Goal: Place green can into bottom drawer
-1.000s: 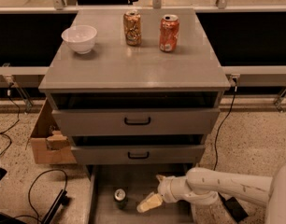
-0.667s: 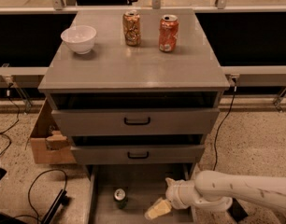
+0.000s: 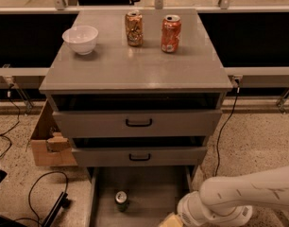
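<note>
The green can (image 3: pixel 121 200) stands upright on the grey floor of the open bottom drawer (image 3: pixel 149 193), toward its left side; its silver top faces up. My white arm comes in from the right at the bottom edge. Only a yellowish tip of the gripper (image 3: pixel 170 220) shows at the lower frame edge, to the right of the can and apart from it. It holds nothing that I can see.
On the cabinet top (image 3: pixel 135 65) stand a white bowl (image 3: pixel 80 39), a brown-gold can (image 3: pixel 134 28) and an orange-red can (image 3: pixel 170 33). The two upper drawers (image 3: pixel 137 123) are slightly open. A cardboard box (image 3: pixel 49 143) and black cables (image 3: pixel 45 193) lie at the left on the floor.
My arm has drawn back up and to the right, away from the can. The gripper has slid almost out of the frame's bottom edge. The can stays standing in the drawer.
</note>
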Tool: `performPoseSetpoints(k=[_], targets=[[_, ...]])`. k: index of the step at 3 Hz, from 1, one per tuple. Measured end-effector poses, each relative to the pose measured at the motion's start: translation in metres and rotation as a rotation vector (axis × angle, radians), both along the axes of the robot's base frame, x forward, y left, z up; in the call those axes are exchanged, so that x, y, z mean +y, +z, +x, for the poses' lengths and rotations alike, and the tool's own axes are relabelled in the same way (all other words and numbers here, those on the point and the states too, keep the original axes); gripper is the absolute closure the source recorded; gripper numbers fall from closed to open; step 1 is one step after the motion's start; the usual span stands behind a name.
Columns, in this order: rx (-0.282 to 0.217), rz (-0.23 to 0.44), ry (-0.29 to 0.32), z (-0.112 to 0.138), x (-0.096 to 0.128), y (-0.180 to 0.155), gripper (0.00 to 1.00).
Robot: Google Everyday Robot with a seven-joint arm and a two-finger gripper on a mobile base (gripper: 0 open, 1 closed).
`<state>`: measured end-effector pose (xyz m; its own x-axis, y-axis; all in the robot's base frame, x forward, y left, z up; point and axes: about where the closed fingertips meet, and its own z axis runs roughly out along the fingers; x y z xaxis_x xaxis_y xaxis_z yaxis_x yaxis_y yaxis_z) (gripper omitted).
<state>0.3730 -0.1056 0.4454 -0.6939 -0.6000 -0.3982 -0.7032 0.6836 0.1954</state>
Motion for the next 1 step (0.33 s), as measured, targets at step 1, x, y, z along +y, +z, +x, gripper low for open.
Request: performPoseSetpoints(k=[1], targets=[[0.061, -0.101, -0.253, -0.0190, -0.0486, 0.0285, 0.00]])
